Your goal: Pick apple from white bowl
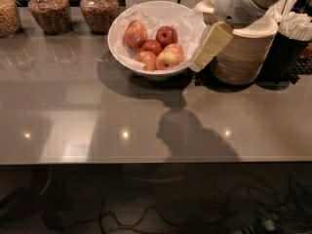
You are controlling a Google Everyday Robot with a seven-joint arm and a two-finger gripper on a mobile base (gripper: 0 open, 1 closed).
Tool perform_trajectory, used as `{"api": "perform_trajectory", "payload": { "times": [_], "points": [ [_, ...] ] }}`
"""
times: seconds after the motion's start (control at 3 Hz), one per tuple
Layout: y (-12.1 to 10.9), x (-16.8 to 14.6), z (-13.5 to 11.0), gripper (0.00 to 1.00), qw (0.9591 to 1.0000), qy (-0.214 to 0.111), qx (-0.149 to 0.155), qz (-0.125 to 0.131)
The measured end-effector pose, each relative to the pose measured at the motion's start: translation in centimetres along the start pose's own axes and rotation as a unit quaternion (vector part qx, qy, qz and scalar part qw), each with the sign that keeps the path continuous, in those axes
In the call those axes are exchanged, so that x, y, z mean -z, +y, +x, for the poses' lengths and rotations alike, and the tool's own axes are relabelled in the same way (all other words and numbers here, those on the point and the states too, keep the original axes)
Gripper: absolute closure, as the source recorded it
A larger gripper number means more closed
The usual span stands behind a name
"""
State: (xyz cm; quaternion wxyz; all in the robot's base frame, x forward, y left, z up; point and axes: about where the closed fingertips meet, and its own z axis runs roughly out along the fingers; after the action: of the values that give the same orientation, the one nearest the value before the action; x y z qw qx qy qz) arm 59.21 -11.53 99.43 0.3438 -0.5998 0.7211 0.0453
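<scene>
The white bowl [113, 38], lined with crinkled white paper, stands at the back middle of the grey counter. Several apples lie in it. The largest apple [135, 33], orange-red with a small dark sticker, lies at the bowl's left. Smaller dark-red apples [166, 35] and a yellow-red apple [168, 57] lie to its right. My gripper [208, 45], cream-coloured under a white arm, hangs tilted just outside the bowl's right rim, above the counter and well right of the stickered apple. It holds nothing that I can see.
A stack of tan paper bowls [243, 57] stands right behind the gripper. A black cup of white utensils [292, 38] is at the far right. Three glass jars [48, 11] line the back left. The counter's front edge [146, 161] runs across, with cables below.
</scene>
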Motion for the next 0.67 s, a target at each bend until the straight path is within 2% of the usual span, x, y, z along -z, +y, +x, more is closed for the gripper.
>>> {"api": "perform_trajectory", "payload": {
  "times": [0.33,0.67],
  "points": [
    [-2.42,-2.79,-4.54,0.0,0.9992,-0.036,0.012,0.009],
    [-2.51,-2.91,-5.02,0.0,0.9991,-0.039,0.015,0.01]
  ]
}}
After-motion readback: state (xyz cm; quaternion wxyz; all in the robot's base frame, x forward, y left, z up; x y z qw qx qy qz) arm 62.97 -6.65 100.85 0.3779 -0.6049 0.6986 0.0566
